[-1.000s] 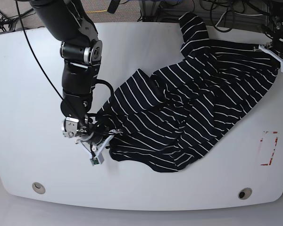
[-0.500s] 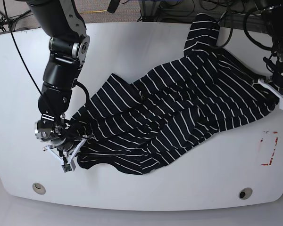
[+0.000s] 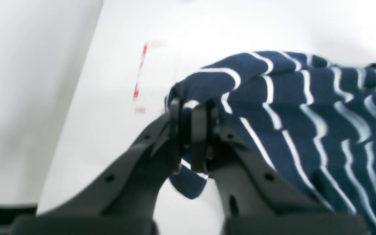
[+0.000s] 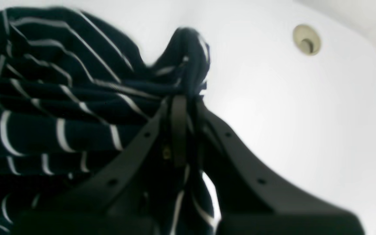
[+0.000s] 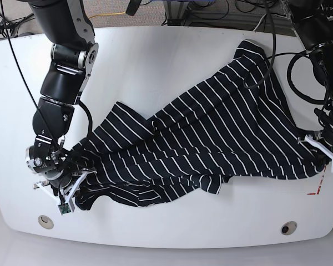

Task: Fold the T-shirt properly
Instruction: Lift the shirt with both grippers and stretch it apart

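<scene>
Base | T-shirt (image 5: pixel 211 138) rumpled, stretched | left hand (image 5: pixel 321 155), right hand (image 5: pixel 72 191) clamp fabric

The right arm (image 5: pixel 64 77) enters the base view from 11 o'clock and reaches down toward 7 o'clock, its wrist bent inward low over the counter (image 5: pixel 166 55). The right gripper (image 5: pixel 72 185) has its jaws pinched together on an edge of the T-shirt (image 5: pixel 211 138), with bunched cloth pressed between them in the right wrist view. The left arm (image 5: pixel 322 50) comes in at 1 o'clock and drops to 3 o'clock. The left gripper (image 5: pixel 317 152) is likewise clamped, its jaws closed on a fold of the striped cloth, a small flap hanging below them.
</scene>
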`<state>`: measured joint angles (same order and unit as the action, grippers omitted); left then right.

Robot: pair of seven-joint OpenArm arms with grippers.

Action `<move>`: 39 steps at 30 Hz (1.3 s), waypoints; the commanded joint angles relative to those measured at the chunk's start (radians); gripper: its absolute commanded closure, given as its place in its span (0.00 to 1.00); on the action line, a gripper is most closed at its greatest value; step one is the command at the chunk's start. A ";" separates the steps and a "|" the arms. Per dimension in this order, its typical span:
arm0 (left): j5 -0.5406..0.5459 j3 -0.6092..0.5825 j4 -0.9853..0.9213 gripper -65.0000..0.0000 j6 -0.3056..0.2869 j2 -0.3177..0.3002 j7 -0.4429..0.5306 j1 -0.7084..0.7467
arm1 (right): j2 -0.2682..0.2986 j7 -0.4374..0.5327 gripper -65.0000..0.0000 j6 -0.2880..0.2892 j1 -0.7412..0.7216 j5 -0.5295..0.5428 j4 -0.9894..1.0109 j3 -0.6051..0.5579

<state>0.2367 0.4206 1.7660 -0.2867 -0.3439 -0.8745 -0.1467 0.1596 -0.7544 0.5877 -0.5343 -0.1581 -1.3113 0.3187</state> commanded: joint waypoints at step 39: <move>0.008 0.048 0.022 1.00 0.001 -0.083 -0.153 -0.075 | -0.030 -0.294 1.00 0.110 0.184 0.007 -0.601 0.101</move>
<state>0.2581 0.4393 1.7718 -0.2882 -0.4042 -1.0527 -0.2565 0.1555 -1.0611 0.7059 -0.4122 -0.1333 -1.8622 0.3744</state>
